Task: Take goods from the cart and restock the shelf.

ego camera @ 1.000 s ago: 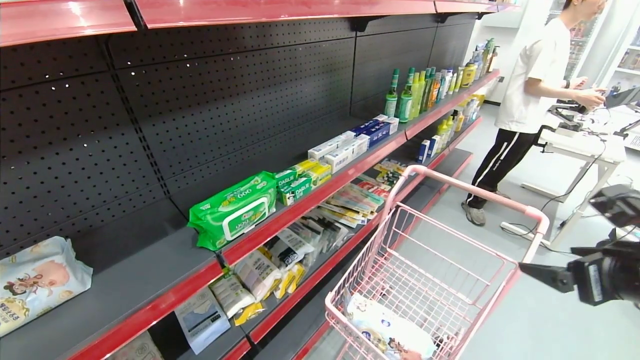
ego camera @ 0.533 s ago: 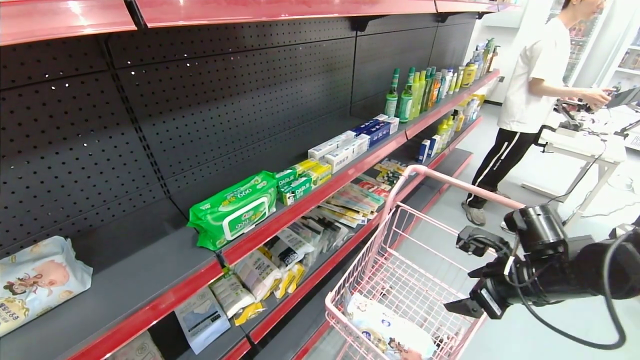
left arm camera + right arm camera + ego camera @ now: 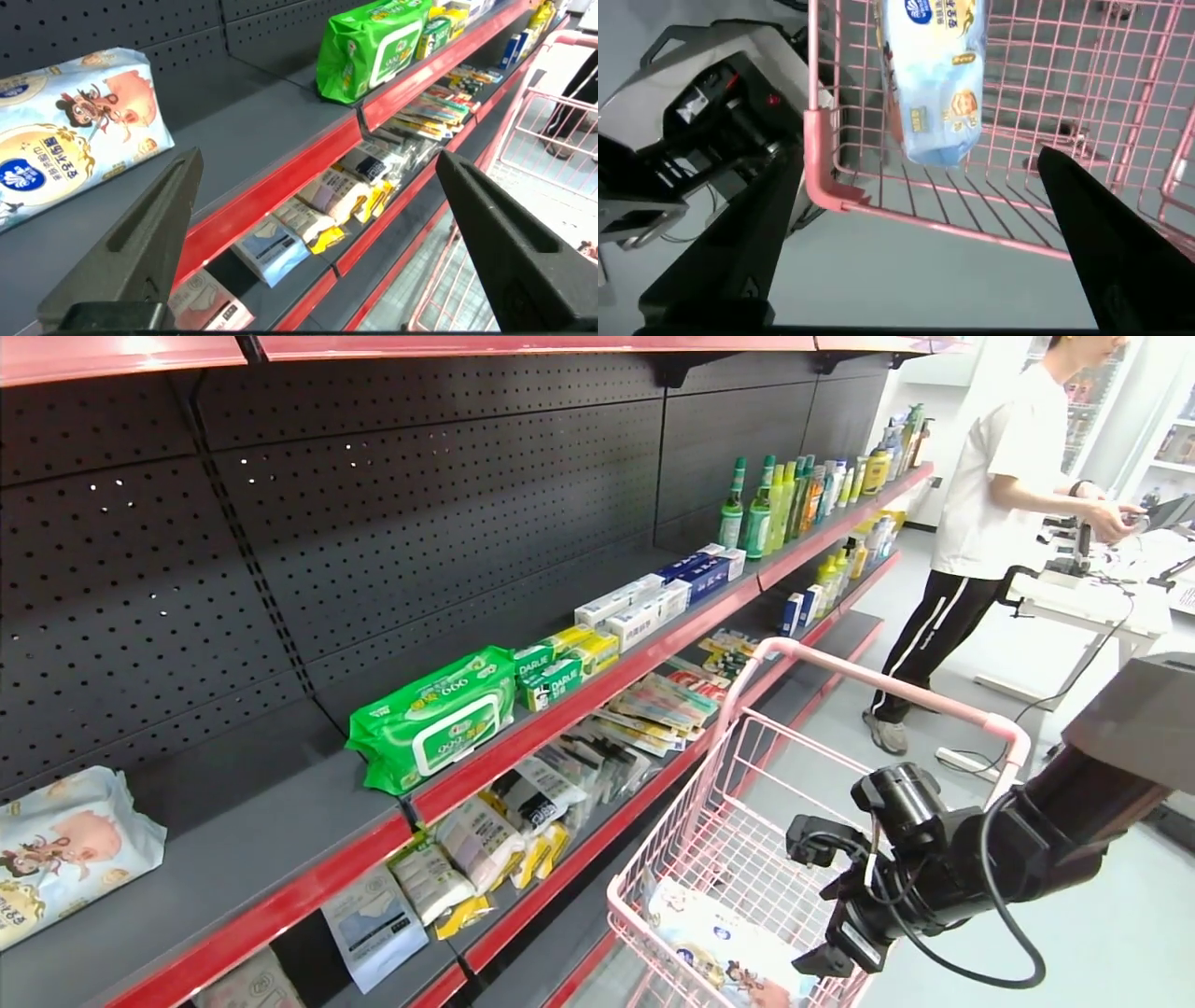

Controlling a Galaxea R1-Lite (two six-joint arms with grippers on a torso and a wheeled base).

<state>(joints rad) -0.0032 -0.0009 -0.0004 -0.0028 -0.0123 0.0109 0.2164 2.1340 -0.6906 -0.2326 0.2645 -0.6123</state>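
Jaws of the right gripper (image 3: 915, 168) stand spread and empty over the wipes pack (image 3: 936, 79), which lies in the pink cart (image 3: 878, 683) at the head view's lower right; the left gripper (image 3: 318, 159) is likewise spread, facing the shelf (image 3: 233, 845); a finger coming down off-centre could snag on the cart's wire; the soft pack may slip.

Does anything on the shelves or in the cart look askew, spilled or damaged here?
The green wipes pack lies at an angle on the middle shelf, with one corner reaching the red front lip. On the shelf below, the packets slump forward in an untidy row. Nothing looks spilled or damaged.
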